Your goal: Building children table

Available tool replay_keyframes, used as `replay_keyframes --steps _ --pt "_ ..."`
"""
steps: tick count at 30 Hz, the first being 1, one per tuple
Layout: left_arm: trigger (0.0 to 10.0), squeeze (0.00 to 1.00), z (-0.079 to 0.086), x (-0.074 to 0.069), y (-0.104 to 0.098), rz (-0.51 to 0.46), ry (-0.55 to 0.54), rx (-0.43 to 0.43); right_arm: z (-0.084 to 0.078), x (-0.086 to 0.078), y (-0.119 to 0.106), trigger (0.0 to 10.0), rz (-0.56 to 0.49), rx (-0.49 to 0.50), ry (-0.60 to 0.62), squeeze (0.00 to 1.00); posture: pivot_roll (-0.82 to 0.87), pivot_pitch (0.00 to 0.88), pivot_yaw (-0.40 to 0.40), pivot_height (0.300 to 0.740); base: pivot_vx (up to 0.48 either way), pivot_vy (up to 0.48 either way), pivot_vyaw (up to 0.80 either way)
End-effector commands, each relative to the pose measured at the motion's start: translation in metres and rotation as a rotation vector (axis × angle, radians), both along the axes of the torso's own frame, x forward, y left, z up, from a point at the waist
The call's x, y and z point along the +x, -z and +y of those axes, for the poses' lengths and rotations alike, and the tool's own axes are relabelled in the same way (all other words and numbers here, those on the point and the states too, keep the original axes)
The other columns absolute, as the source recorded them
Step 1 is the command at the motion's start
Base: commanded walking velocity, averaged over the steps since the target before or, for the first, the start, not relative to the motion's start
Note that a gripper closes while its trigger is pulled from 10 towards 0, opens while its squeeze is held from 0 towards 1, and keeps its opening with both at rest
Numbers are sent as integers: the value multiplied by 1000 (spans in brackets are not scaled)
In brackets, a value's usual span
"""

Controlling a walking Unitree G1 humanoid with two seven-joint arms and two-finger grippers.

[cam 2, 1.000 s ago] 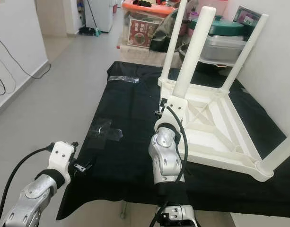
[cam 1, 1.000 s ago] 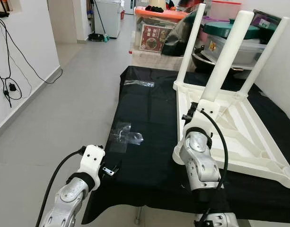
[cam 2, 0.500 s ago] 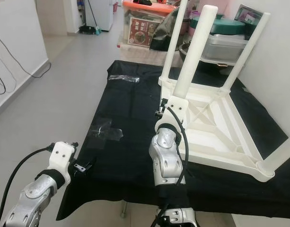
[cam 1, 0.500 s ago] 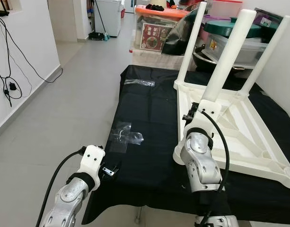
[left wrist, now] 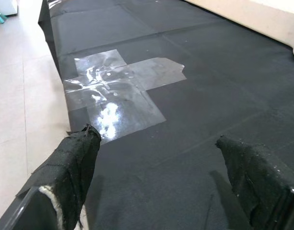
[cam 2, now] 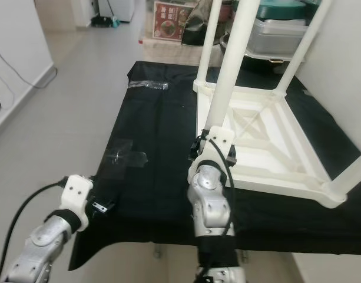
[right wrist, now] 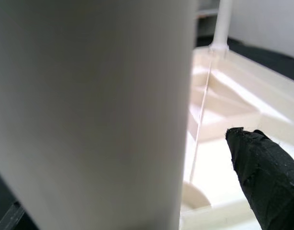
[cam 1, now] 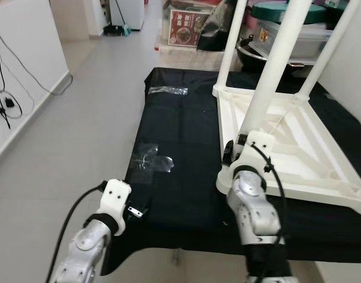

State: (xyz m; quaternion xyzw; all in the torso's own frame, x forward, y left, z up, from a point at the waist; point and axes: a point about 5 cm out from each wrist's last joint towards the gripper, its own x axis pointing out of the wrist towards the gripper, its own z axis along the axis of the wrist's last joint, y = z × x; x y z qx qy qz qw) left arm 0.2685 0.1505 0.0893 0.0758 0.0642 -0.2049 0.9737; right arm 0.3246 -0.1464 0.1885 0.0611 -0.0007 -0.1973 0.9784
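Note:
A white children's table [cam 1: 298, 147] lies upside down on a black cloth [cam 1: 180, 135], with four legs pointing up. My right gripper [cam 1: 229, 154] is at the base of the near-left leg [cam 1: 274, 76]. In the right wrist view that leg [right wrist: 89, 96] stands very close, and one black finger [right wrist: 262, 177] stays clear of it, so the gripper is open. My left gripper [left wrist: 156, 136] hovers open and holds nothing, low over the cloth's near-left corner, just short of a clear plastic patch [left wrist: 118, 86].
A second clear plastic piece [cam 1: 167, 90] lies at the cloth's far left. Storage boxes and pots [cam 1: 298, 35] crowd the back, behind the table. A white wall runs along the right. Grey floor [cam 1: 68, 147] lies to the left, with cables [cam 1: 6, 100] on the wall there.
The whole picture has shifted: the camera has come closer and looks lower. Both grippers keep roughly their places, the right by the leg's base and the left over the cloth's corner.

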Motion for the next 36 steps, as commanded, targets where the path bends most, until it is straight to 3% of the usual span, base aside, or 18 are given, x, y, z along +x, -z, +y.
replay_keyframes --steps 1,8,11,14,15,16,17,23,24,29,30,32,33,36 --pt "10000 0 -2 0 1 3 6 2 -6 -1 -7 10000 -21 10 19 1000 11 0 -76 740 0 0 0" --pt "10000 0 -3 1 1 3 10 -1 -11 -2 -27 10000 -69 5 -23 1000 0 0 -68 740 0 0 0" --pt "10000 0 -4 2 1 3 16 -5 -28 1 -46 10000 -99 -52 -76 1000 -14 0 -61 740 0 0 0" --pt "10000 0 -4 2 1 3 18 -6 -34 3 -50 10000 -100 -72 -83 1000 -16 0 -61 740 0 0 0" --pt "10000 0 -5 3 1 2 19 -7 -41 5 -57 10000 -108 -97 -96 651 -18 0 -62 740 0 0 0" --pt "10000 0 -5 3 1 2 19 -7 -41 5 -57 10000 -108 -97 -96 651 -18 0 -62 740 0 0 0" --pt "10000 0 -5 3 1 1 20 -8 -45 7 -65 10000 -118 -120 -115 35 -21 0 -61 740 0 0 0" --pt "10000 0 -5 3 2 -1 24 -9 -63 16 -92 10000 -161 -144 -187 0 -19 0 -65 740 0 0 0" --pt "10000 0 -5 3 2 -2 24 -8 -62 18 -97 10000 -161 -138 -260 0 -21 0 -67 740 0 0 0" --pt "10000 0 -5 4 2 -2 26 -8 -58 22 -101 10000 -163 -121 -397 0 -22 0 -66 740 0 0 0" --pt "10000 0 -6 4 2 -3 28 -8 -54 23 -101 10000 -166 -130 -495 0 -23 0 -66 740 0 0 0" --pt "10000 0 -6 4 2 -3 29 -8 -51 24 -100 10000 -168 -137 -558 0 -23 0 -66 740 0 0 0" --pt "10000 0 -6 4 2 -4 31 -7 -47 24 -98 10000 -166 -158 -668 0 -21 0 -67 740 0 0 0" --pt "10000 0 -7 6 2 -7 32 -5 -45 27 -85 10000 -125 -294 -926 0 -14 0 -76 740 0 0 0"
